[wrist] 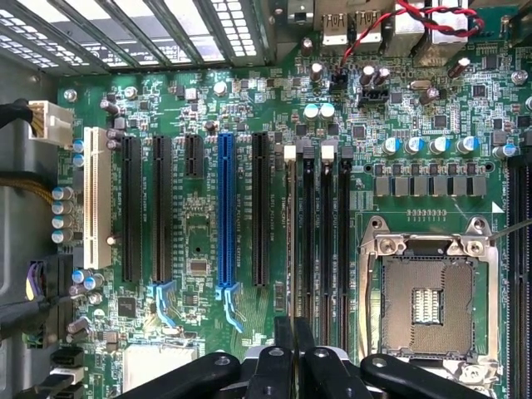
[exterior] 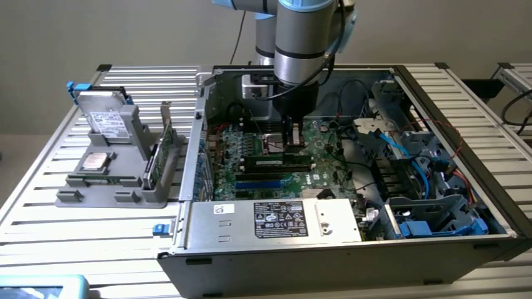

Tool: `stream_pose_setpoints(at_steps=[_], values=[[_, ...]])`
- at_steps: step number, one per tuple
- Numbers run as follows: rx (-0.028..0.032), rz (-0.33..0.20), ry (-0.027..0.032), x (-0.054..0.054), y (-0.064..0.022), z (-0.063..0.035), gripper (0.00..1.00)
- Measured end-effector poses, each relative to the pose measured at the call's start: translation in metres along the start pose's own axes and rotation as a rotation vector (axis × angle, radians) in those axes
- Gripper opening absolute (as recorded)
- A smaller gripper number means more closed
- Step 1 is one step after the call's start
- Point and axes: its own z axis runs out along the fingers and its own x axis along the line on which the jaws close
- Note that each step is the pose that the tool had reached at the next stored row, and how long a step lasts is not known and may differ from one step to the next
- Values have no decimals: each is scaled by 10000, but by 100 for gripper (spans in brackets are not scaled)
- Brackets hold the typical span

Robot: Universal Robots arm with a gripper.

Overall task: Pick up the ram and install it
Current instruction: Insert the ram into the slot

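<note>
The ram [exterior: 278, 163] is a dark stick with a pale label, standing on edge in a memory slot of the motherboard [exterior: 249, 149] inside the open computer case [exterior: 332, 255]. My gripper [exterior: 291, 147] reaches straight down onto its top edge, near the end on the exterior view's right. In the wrist view the ram [wrist: 289, 224] shows edge-on as a thin greenish line in the memory slot nearest the long black slots. It runs in between my two black fingers [wrist: 283, 337]. The gripper [wrist: 293, 332] is shut on it.
Three more memory slots [wrist: 327, 233] lie beside the ram, then the open processor socket [wrist: 428, 303]. A blue slot [wrist: 224, 216] and a white slot [wrist: 97, 199] lie further off. Cables [exterior: 399, 149] fill the case's right; the power supply [exterior: 275, 218] sits in front. A grey tray [exterior: 108, 180] holds a drive and a green card.
</note>
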Motion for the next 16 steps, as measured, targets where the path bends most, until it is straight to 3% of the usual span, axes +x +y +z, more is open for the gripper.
stream_pose_setpoints(at_steps=[16], values=[[0, 18, 4, -15, 0, 9, 13]])
